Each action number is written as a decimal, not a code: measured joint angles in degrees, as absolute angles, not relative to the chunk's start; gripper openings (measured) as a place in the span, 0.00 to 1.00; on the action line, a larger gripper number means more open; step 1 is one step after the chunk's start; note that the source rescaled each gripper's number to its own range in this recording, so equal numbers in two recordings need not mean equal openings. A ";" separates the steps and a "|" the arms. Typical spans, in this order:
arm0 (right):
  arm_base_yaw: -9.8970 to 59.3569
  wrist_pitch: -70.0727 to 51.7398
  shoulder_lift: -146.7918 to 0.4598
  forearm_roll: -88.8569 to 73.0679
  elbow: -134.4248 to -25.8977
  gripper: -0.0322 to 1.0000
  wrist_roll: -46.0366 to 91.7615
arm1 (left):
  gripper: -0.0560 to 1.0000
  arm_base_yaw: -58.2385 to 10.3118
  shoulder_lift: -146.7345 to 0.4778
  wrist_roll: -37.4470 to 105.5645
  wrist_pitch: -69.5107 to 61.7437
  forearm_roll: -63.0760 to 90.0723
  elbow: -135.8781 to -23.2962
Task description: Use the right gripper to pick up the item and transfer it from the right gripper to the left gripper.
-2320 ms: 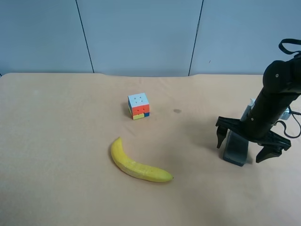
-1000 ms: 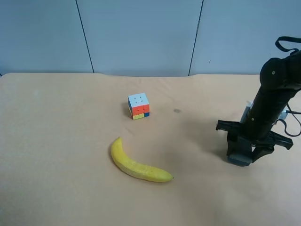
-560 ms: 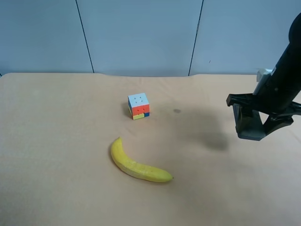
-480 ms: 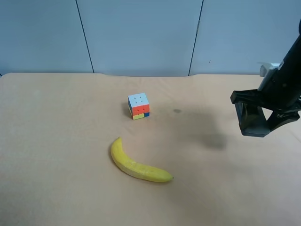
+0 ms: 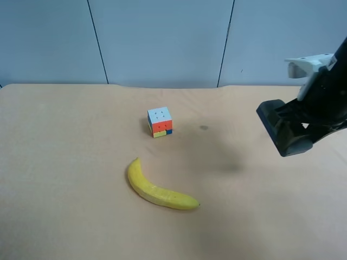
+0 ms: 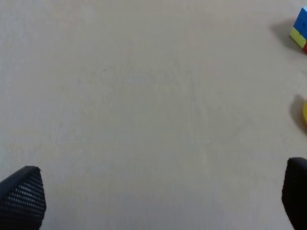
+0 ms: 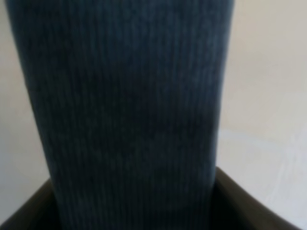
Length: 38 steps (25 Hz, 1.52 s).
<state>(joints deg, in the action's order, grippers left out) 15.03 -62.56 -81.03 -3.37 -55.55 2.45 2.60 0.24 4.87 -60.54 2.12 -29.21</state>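
Note:
The item is a dark grey-blue ribbed block [image 5: 281, 131]. My right gripper [image 5: 304, 128], on the arm at the exterior high view's right, is shut on it and holds it tilted well above the table, its shadow below. In the right wrist view the block [image 7: 129, 105] fills the frame between the dark fingers [image 7: 240, 203]. My left gripper [image 6: 158, 199] is open and empty over bare table; only its two black fingertips [image 6: 21, 197] show. The left arm is out of the exterior high view.
A yellow banana [image 5: 159, 188] lies at the table's front middle. A coloured puzzle cube [image 5: 160, 122] stands behind it, and it also shows at the edge of the left wrist view [image 6: 301, 28]. The tan table [image 5: 65, 151] ends at a blue-grey wall.
The right gripper closed on the block where it lay on the table, lifted it clear, and tilted it toward the exterior view's left. Banana and cube have not moved.

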 joint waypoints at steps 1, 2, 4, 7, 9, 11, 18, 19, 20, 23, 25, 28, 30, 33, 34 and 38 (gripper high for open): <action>17.36 -62.56 -81.03 -2.74 -55.55 0.03 2.95 | 1.00 2.60 0.24 4.87 -60.54 2.12 -29.21; 19.26 -62.56 -81.03 -2.20 -55.55 0.03 3.13 | 1.00 2.60 0.24 4.87 -60.54 2.12 -29.21; 23.74 -62.56 -81.03 -1.14 -55.55 0.03 3.73 | 1.00 2.60 0.24 4.87 -60.54 2.12 -29.21; 29.90 -62.50 -81.03 0.43 -55.55 0.03 5.32 | 1.00 2.60 0.24 4.87 -60.54 2.24 -29.21; 35.71 -61.62 -81.03 2.13 -55.55 0.03 7.04 | 1.00 2.60 -0.11 4.87 -60.54 3.06 -29.21; 39.48 -60.50 -81.03 3.58 -55.55 0.03 7.94 | 1.00 2.60 -1.49 4.87 -60.62 4.97 -29.21; 45.95 -57.18 -81.03 4.90 -55.55 0.03 10.94 | 1.00 2.60 -13.97 4.87 -63.99 18.51 -35.59; 46.61 -56.51 -81.03 4.90 -55.55 0.03 11.49 | 1.00 2.60 -16.32 4.87 -64.48 20.76 -36.81; 47.45 -55.89 -81.03 4.95 -55.55 0.03 12.08 | 1.00 2.60 -18.74 4.87 -65.02 22.71 -37.91; 49.83 -54.59 -81.03 5.03 -56.44 0.03 13.40 | 1.00 2.60 -25.70 5.76 -67.61 30.08 -40.05; 51.15 -53.36 -81.03 5.34 -58.14 0.03 13.93 | 1.00 2.60 -29.99 6.99 -69.05 35.74 -40.68; 53.14 -51.75 -81.03 7.47 -61.21 0.03 14.93 | 1.00 2.60 -35.82 9.38 -69.37 42.33 -41.18; 54.82 -50.66 -81.03 9.01 -62.78 0.03 15.44 | 1.00 2.60 -38.96 10.92 -69.30 45.91 -41.32; 57.85 -48.83 -81.09 10.06 -63.62 0.03 15.86 | 1.00 2.60 -42.24 13.03 -69.26 50.75 -41.32; 58.61 -48.45 -81.14 10.26 -63.62 0.03 16.06 | 1.00 2.60 -43.15 13.48 -69.26 51.89 -41.32; 61.01 -46.12 -81.71 10.34 -63.62 0.03 16.36 | 1.00 2.60 -45.46 14.32 -69.20 54.86 -41.32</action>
